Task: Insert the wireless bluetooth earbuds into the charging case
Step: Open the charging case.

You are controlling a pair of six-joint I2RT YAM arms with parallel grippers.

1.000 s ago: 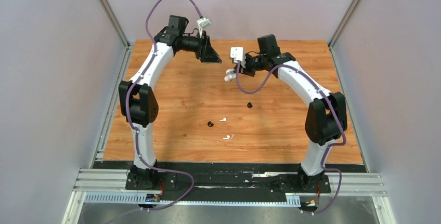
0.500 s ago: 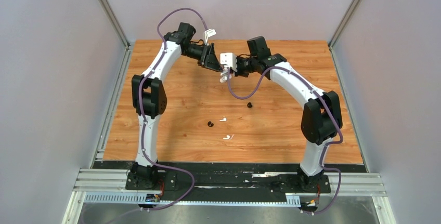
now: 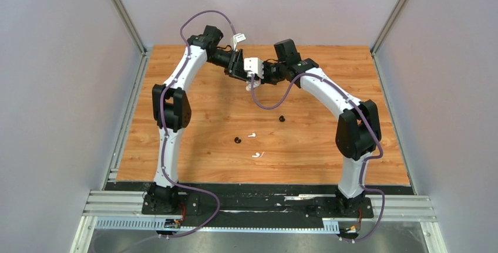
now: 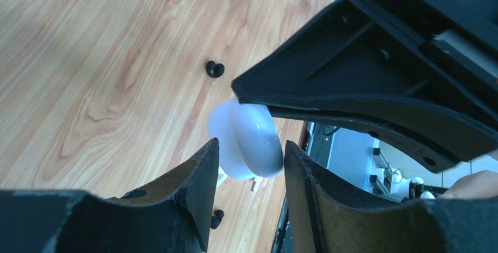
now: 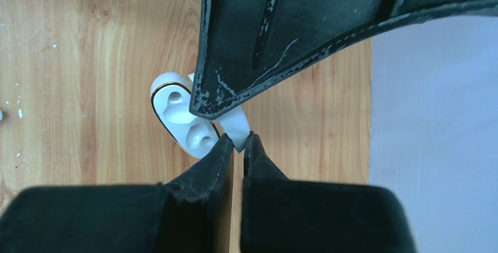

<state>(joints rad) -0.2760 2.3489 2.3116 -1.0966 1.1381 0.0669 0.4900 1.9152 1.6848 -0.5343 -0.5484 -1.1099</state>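
Wooden table (image 3: 194, 118), grey walls | left gripper (image 4: 251, 150) jaws spread, straddling the charging case (image 4: 246, 132), can't tell if they're touching it tbh | case hangs open mid-air, right between those jaws | right gripper (image 5: 238, 141) pinching its lid | all four earbuds (image 3: 251, 134) loose on the table, well apart from the case, nearer the bases
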